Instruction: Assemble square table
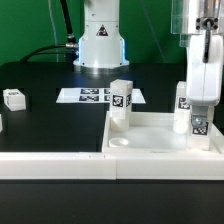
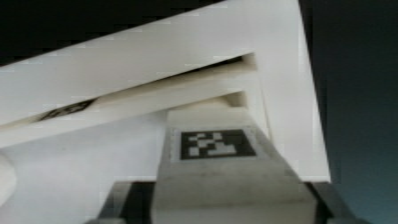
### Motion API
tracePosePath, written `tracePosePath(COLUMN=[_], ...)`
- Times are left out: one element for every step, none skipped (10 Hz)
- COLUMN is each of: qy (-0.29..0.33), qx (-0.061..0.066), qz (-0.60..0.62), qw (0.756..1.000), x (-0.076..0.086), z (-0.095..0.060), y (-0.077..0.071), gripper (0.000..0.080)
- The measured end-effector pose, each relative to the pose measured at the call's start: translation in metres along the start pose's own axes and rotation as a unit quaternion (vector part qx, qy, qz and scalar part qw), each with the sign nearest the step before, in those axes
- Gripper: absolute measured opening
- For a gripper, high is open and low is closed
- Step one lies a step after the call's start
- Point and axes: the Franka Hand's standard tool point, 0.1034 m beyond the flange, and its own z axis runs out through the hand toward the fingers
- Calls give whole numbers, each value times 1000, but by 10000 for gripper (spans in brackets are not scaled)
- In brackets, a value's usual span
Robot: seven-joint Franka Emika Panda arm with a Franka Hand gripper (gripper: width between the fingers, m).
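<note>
White rail (image 1: 50, 165): long straight bar along the near table edge, nearest the exterior camera; tabletop sits just behind it.
Tabletop (image 1: 150, 143): white plastic square tray, raised rim, lying flat on the black table (image 1: 40, 125) toward the exterior view's right; a round socket (image 1: 121, 144) shows in its near corner.
Leg, exterior view's left (image 1: 121, 100): short white tagged post, upright at the tray's far corner, standing free.
Leg, exterior view's right (image 1: 186, 112): upright over the tray's right side, black-and-white tag facing the camera. Wrist view shows the same leg (image 2: 217, 165) with its tag, tray rim beyond.
Gripper (image 1: 200, 100): above the right leg, pointing down; jaws clenched on that leg, one finger (image 2: 128, 203) at each side of it.
Loose leg (image 1: 14, 98): lying on the table at the exterior view's left, well apart from the tray.
Marker board (image 1: 90, 96): flat, tagged, behind the tray.
Arm base (image 1: 100, 45): white, farthest back.
</note>
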Motion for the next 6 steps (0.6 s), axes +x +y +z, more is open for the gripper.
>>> tracePosePath(qy=[0,0,0,1,-4,-12], qx=[0,1,1,2,5,11], qz=[0,-2,-19,-43,-47,-66], qw=[1000,1000,1000,999,999,998], x=[0,0,0,-2,-6,-7], z=[0,0,0,-2,-9,-24], y=[0,0,0,0,0,-1], gripper=[388,388,527,611,611,642])
